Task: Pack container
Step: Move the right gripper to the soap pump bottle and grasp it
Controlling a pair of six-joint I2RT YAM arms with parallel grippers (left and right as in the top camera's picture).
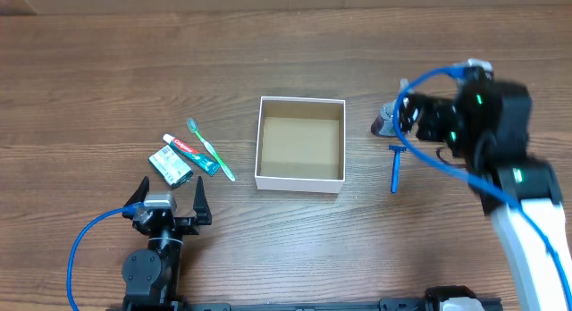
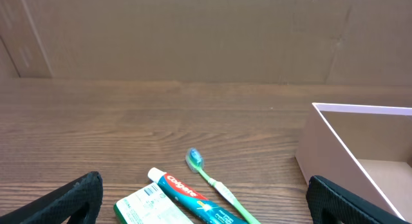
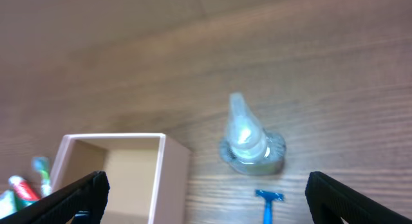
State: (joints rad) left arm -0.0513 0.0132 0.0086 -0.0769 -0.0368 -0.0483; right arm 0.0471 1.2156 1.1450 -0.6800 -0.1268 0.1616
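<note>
The container (image 1: pixel 300 180), a shallow square box, white outside and brown inside, stands open and empty mid-table; it also shows in the left wrist view (image 2: pixel 335 130) and the right wrist view (image 3: pixel 175 169). Left of it lie a green toothbrush (image 1: pixel 212 150), a Colgate toothpaste tube (image 1: pixel 190 153) and a small green-and-white carton (image 1: pixel 170 164). Right of it lie a blue razor (image 1: pixel 395 167) and a clear bottle (image 1: pixel 383 121). My left gripper (image 1: pixel 169 200) is open and empty, just in front of the carton. My right gripper (image 1: pixel 407 114) is open and empty, high above the table, short of the bottle (image 3: pixel 250 139).
A cardboard wall (image 2: pixel 193 37) stands behind the table's far edge. Blue cables loop from both arms (image 1: pixel 89 239). The right arm (image 1: pixel 527 213) reaches in from the front right.
</note>
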